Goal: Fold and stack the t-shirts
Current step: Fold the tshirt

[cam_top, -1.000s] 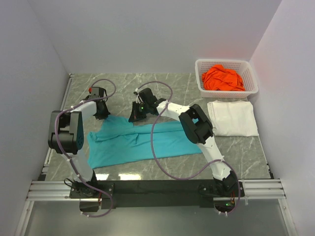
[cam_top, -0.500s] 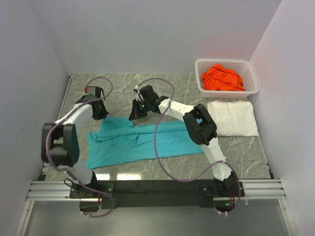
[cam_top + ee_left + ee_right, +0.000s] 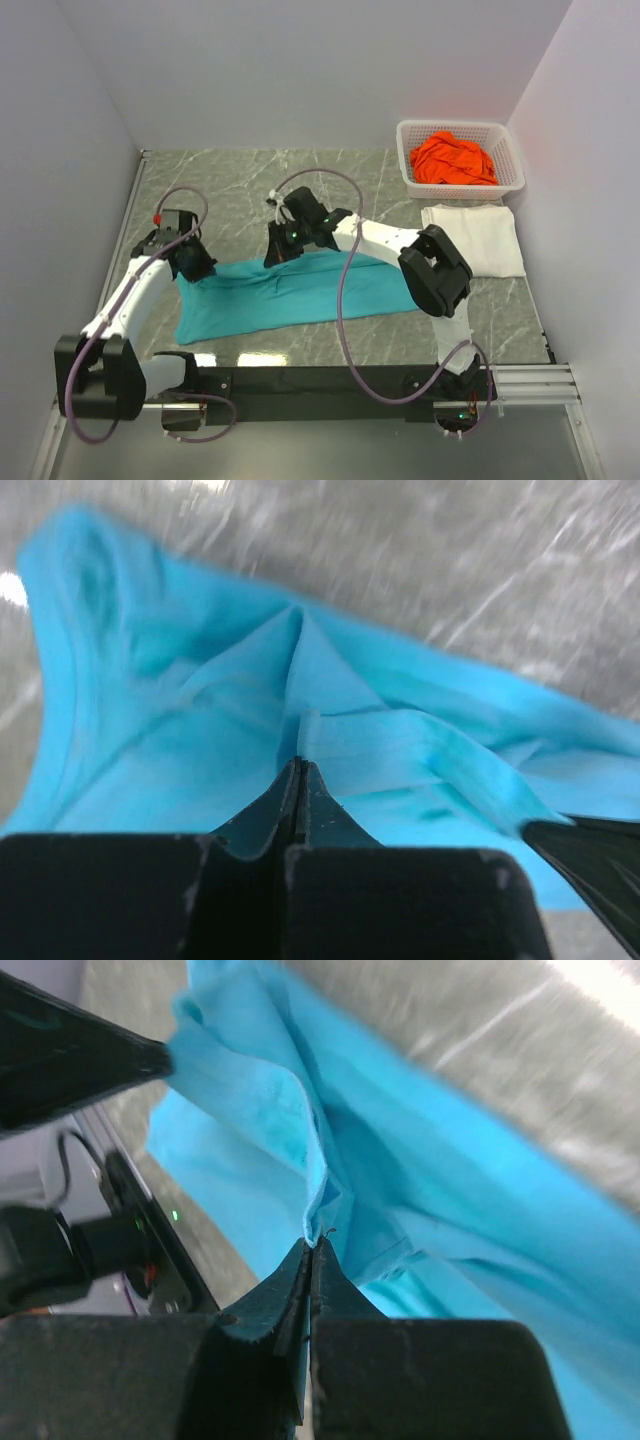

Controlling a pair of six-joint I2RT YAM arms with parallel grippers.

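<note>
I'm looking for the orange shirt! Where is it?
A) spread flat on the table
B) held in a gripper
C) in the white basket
C: the orange shirt lies crumpled inside the basket at the far right of the table.

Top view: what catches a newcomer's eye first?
The teal t-shirt spread mid-table, pinched along its far edge by the left gripper at its left corner and the right gripper near the middle. Then the orange t-shirt in the white basket far right, a folded white t-shirt beside it.
</note>
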